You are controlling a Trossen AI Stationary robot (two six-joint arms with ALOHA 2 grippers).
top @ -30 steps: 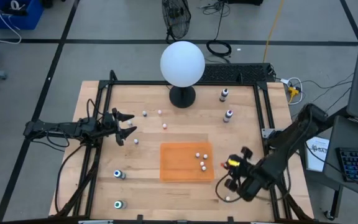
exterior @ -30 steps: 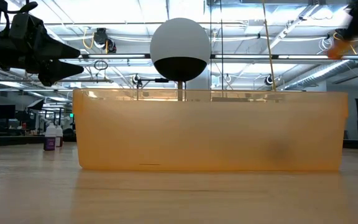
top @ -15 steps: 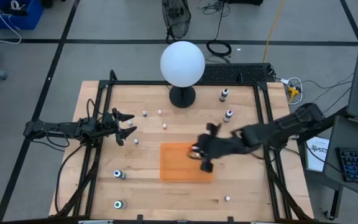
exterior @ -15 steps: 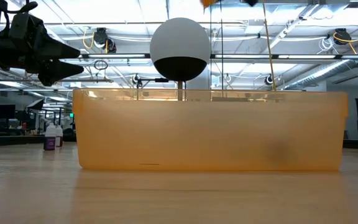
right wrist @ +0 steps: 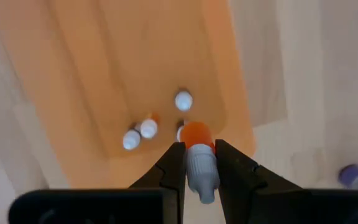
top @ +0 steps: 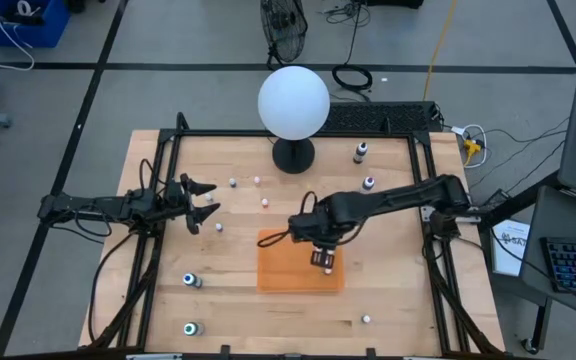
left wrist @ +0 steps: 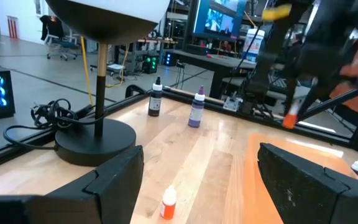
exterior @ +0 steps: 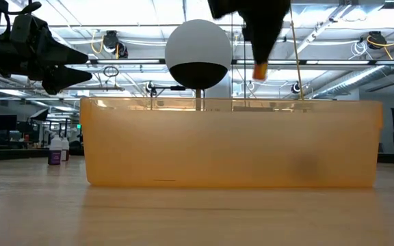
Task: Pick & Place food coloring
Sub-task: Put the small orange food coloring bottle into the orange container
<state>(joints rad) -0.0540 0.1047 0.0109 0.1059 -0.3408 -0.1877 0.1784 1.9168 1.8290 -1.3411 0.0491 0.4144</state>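
1. Since a second ago, the right arm has swung from the table's near right corner across to the orange tray [top: 278, 262]; the left arm has not changed its place.
2. Right gripper [top: 323, 262] hangs above the tray's right half, its fingers [right wrist: 174, 167] pinching a small orange bottle [right wrist: 197, 138] by its white cap, orange body pointing down toward the tray.
3. From the low view, the orange bottle [exterior: 259, 70] is held clear above the tray's rim [exterior: 231, 104], not touching it.
4. Four white-capped bottles [right wrist: 183, 100] already stand in the tray beneath the gripper, clustered near its right end; one looks orange, though the colours of the others are hard to tell from above.
5. Left gripper [top: 200, 203] waits over the table's left side, its fingers spread wide and holding nothing.
6. Loose food coloring bottles remain on the wood: a purple bottle [top: 368, 184] and a dark bottle [top: 360, 151] near the back right, a few tiny ones [top: 265, 202] in front of the white globe lamp [top: 293, 102], two with green or blue tops [top: 191, 281] near the front left, and one [top: 366, 319] near the front right.
7. From the left wrist view, a small orange bottle [left wrist: 168, 203] stands on the wood just ahead of the left gripper.
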